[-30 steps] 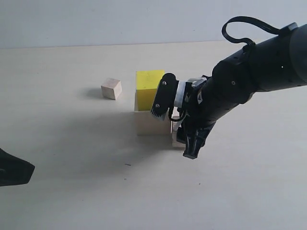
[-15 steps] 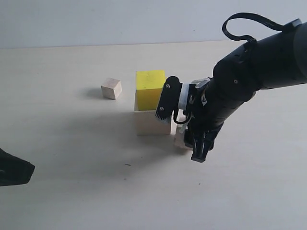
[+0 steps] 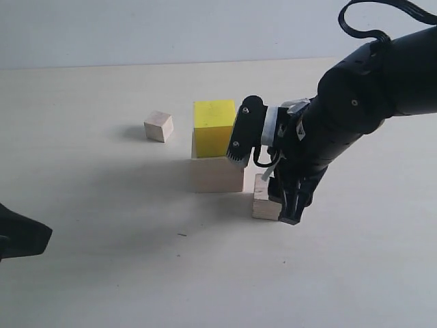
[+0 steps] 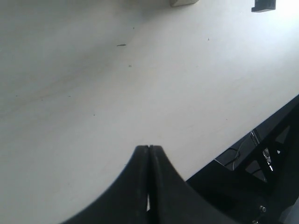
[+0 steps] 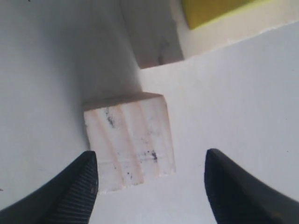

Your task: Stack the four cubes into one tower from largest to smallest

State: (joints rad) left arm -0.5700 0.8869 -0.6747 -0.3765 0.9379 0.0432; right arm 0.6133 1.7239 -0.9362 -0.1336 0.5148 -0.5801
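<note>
Pale table (image 3: 102,239); right gripper (image 5: 149,157) wide, medium cube (image 5: 128,140) between its fingers (image 5: 70,196), apparently untouched.

Nothing to read from where I sit: no word, number, brand or label shows legibly in any view. The only marks I catch are dark specks and smudges on the pale medium-sized wooden cube (image 5: 128,140), and they form no letters or digits.
</note>
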